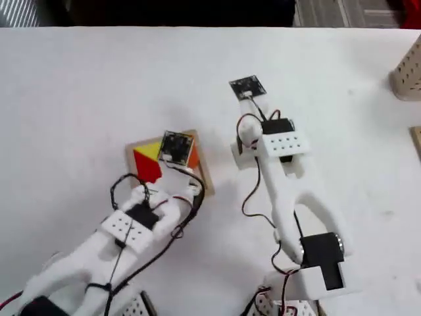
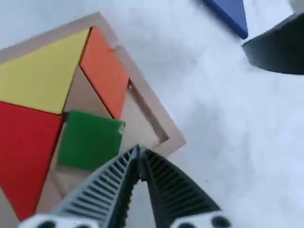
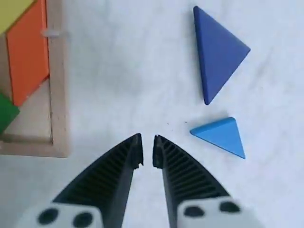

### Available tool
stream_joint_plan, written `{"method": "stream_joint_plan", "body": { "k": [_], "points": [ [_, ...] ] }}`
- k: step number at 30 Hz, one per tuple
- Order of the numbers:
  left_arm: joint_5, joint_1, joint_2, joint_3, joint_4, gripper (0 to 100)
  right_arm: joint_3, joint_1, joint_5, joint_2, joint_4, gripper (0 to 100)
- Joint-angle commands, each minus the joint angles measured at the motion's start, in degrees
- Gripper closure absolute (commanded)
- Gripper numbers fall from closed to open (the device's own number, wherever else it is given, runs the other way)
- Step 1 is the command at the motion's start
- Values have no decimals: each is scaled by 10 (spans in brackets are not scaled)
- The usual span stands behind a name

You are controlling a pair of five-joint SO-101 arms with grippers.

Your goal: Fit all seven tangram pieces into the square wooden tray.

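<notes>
The square wooden tray (image 1: 204,172) (image 2: 156,121) holds a yellow triangle (image 2: 42,76), a red triangle (image 2: 23,152), an orange parallelogram (image 2: 104,71) and a green square (image 2: 88,140). My left gripper (image 2: 140,153) is shut and empty, hanging over the tray's corner beside the green square. On the white table beside the tray lie a dark blue triangle (image 3: 216,50) and a smaller light blue triangle (image 3: 221,135). My right gripper (image 3: 147,148) is slightly open and empty. It hovers over bare table between the tray's rim (image 3: 59,95) and the light blue triangle.
The right arm (image 1: 283,148) stands just right of the tray and covers the blue pieces from above. A pale perforated block (image 1: 408,76) sits at the table's far right edge. The other arm's dark gripper (image 2: 280,47) shows near the dark blue triangle (image 2: 228,12).
</notes>
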Motion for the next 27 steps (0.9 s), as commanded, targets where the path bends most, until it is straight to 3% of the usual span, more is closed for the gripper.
{"method": "stream_joint_plan", "body": {
  "k": [1,13,24,27],
  "points": [
    [4,3,71,-59,-15,976,-7,3,-7,-5,-7,961],
    [4,-58,103,-71,-14,976,-7,4,-7,-5,-7,961],
    [4,-54,116,-75,-16,976,-7,4,-7,-7,-6,961],
    [4,-24,123,-83,-29,976,-7,4,-7,-9,-7,961]
  ]
}}
